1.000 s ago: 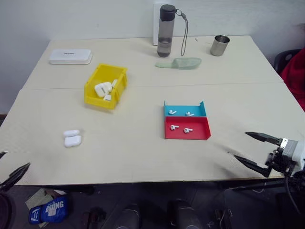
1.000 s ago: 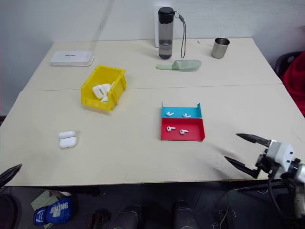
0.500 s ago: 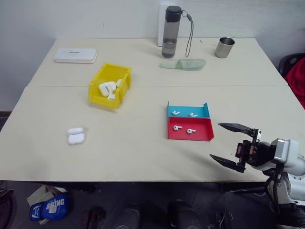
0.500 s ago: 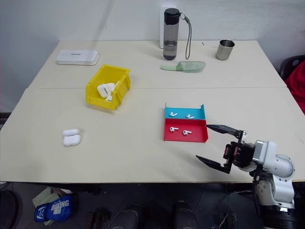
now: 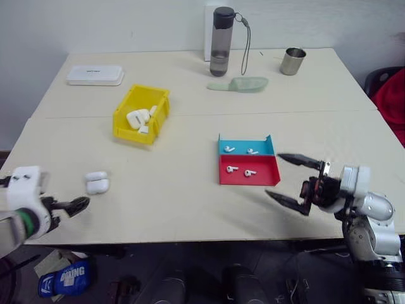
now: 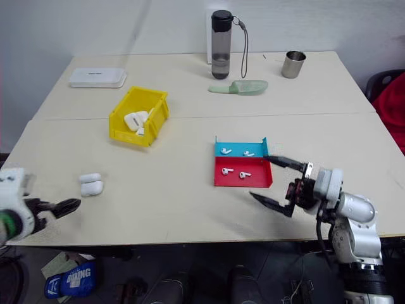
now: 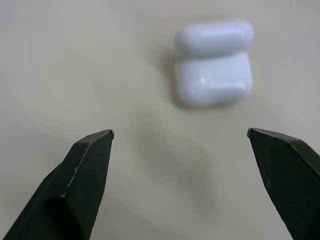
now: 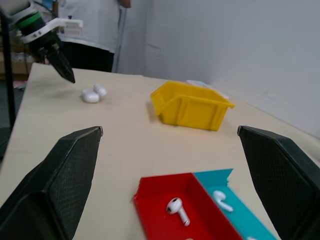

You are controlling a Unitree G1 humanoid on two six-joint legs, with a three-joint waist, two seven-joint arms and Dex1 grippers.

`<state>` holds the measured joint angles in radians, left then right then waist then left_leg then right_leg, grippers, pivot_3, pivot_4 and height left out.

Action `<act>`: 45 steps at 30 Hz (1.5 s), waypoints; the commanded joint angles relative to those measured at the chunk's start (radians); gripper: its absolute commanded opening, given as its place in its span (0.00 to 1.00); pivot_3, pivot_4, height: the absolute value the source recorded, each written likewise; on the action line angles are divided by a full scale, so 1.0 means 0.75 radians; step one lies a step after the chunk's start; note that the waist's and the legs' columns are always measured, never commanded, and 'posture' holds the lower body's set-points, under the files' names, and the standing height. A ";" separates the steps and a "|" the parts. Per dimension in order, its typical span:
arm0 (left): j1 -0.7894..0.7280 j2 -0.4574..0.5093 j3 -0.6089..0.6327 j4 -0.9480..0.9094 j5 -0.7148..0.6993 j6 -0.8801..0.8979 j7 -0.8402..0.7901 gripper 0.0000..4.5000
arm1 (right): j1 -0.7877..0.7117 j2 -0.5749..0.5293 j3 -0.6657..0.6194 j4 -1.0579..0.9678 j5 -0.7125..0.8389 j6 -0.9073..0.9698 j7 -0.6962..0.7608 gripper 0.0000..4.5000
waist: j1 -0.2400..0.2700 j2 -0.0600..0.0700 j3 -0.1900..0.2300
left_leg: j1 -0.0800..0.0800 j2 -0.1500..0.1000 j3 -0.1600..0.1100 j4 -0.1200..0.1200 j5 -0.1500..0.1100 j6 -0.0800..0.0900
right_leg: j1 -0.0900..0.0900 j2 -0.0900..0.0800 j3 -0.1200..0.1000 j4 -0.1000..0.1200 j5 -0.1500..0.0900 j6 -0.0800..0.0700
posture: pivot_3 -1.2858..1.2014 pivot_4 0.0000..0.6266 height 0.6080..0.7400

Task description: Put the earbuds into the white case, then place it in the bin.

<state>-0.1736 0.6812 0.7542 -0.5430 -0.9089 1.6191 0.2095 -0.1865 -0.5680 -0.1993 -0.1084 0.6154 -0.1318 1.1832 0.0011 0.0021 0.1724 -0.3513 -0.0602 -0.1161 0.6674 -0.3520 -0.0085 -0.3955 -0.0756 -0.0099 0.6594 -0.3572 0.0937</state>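
Altogether four earbuds (image 5: 233, 169), one white case (image 5: 97, 182)

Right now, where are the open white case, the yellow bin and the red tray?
White case (image 7: 214, 65), left wrist view, on its base half.
Yellow bin (image 5: 130, 131), left eye view, front wall.
Red tray (image 6: 223, 178), right eye view, floor.
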 commanded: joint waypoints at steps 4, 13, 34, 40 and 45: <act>-0.131 -0.123 -0.077 -0.032 -0.110 -0.006 0.367 1.00 | 0.035 -0.035 -0.029 -0.144 0.034 0.087 -0.051 0.99 | 0.002 -0.002 0.000 | -0.001 -0.001 0.000 0.000 0.000 0.000 | 0.000 0.000 0.000 0.000 0.001 0.001 | 0.52 0.24 1.00; -0.192 -0.254 -0.143 0.034 -0.148 -0.006 0.582 1.00 | 0.051 -0.024 -0.042 -0.169 0.037 0.096 -0.066 0.99 | 0.002 -0.002 -0.001 | -0.001 -0.001 0.001 0.003 0.000 0.000 | -0.001 0.000 0.001 0.001 0.000 0.001 | 0.52 0.24 1.00; -0.248 -0.246 -0.256 0.234 0.120 -0.006 0.429 1.00 | 0.157 -0.003 -0.082 -0.147 0.032 0.006 -0.053 0.99 | 0.012 -0.002 -0.001 | -0.001 -0.001 0.001 0.004 0.000 0.000 | 0.000 0.000 0.001 0.001 0.000 0.001 | 0.52 0.24 1.00; -0.227 -0.233 -0.281 0.218 0.183 -0.006 0.362 1.00 | 0.184 -0.001 -0.087 -0.163 0.033 -0.010 -0.063 0.99 | 0.020 -0.002 -0.001 | 0.000 -0.001 0.002 0.004 0.000 0.000 | 0.000 0.000 0.002 0.001 0.000 0.001 | 0.52 0.24 1.00; -0.239 -0.239 -0.302 0.222 0.243 -0.006 0.303 0.80 | 0.195 -0.005 -0.088 -0.180 0.041 -0.011 -0.071 1.00 | 0.027 -0.001 -0.001 | 0.000 -0.001 0.002 0.004 0.000 0.000 | 0.000 0.000 0.002 0.001 0.000 0.001 | 0.52 0.24 1.00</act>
<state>-0.3586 0.4922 0.5337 -0.3819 -0.7703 1.6057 0.4430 -0.0463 -0.5726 -0.2384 -0.2025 0.6251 -0.1265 1.1353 0.0217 0.0011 0.1717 -0.3514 -0.0611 -0.1147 0.6704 -0.3519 -0.0086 -0.3959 -0.0753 -0.0086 0.6604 -0.3568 0.0945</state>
